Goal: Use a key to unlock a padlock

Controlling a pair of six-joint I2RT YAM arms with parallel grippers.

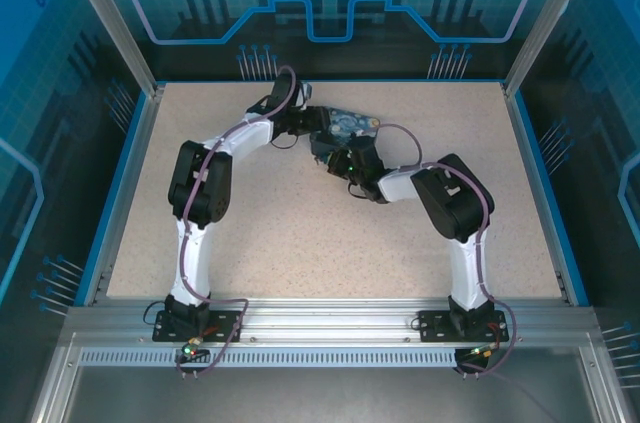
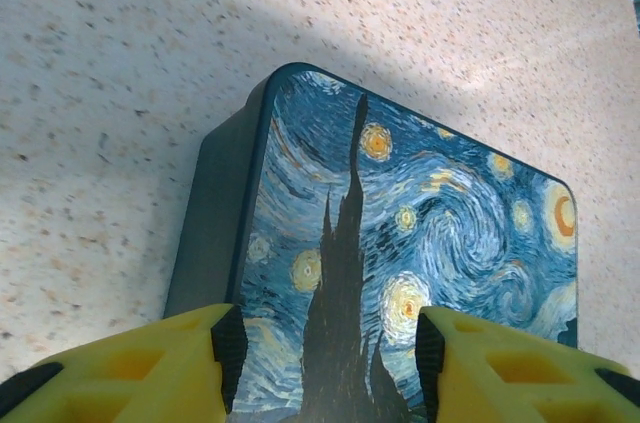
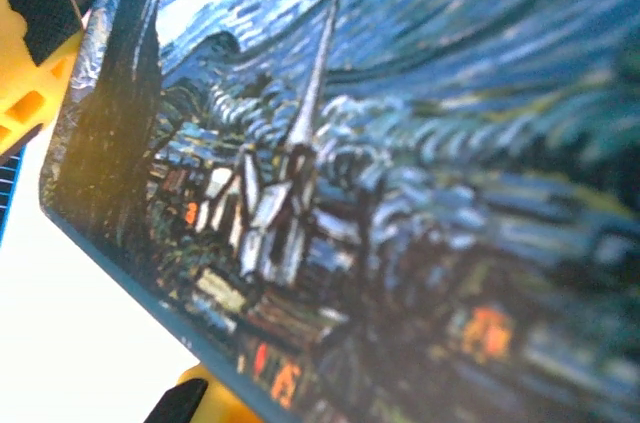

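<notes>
Blue-yellow starry swirls on tin (image 2: 430, 233), speckled beige table (image 2: 110, 93), yellow left tool (image 2: 330, 353)

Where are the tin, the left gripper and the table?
tin (image 2: 420, 233), left wrist view, middle of lid
left gripper (image 2: 328, 361), left wrist view, midway between fingertips
table (image 2: 100, 93), left wrist view, bare top

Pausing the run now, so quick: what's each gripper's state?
Left gripper: jaws apart at the painted tin; grip cannot be told.
Right gripper: closed; contents cannot be told.

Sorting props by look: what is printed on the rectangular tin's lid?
A blue-and-yellow Starry Night painting covers the rectangular tin box, clearest in the left wrist view.
</notes>
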